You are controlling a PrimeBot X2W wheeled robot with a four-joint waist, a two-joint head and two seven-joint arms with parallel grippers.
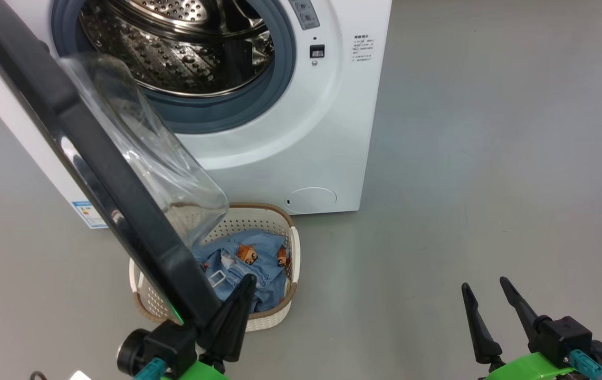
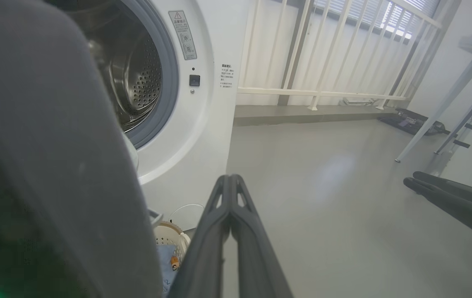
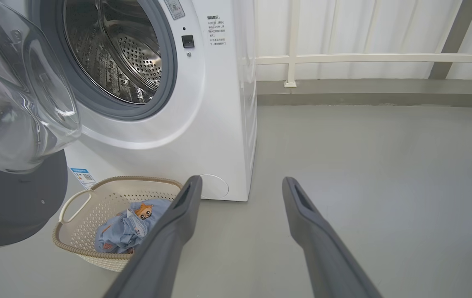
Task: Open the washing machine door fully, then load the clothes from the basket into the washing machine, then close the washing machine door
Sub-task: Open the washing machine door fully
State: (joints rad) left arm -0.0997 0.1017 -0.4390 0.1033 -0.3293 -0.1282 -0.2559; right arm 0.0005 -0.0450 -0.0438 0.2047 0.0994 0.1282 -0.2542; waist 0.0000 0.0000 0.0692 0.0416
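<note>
Washing machine door part-open over basket with clothes; left gripper, jaws together, beside its lower rim: best push rim steadily outward; right gripper jaws apart, idle.

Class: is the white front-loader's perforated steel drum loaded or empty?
Empty, as far as visible: bare steel drum; the light-blue printed clothes lie in the cream perforated basket.

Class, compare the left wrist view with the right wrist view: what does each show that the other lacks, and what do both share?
Left wrist view, not the right: the shut left pincer and white table legs. Right wrist view, not the left: the blue label sticker. Both: the washing machine, its drum, the basket, the clothes, the open right pincer.
</note>
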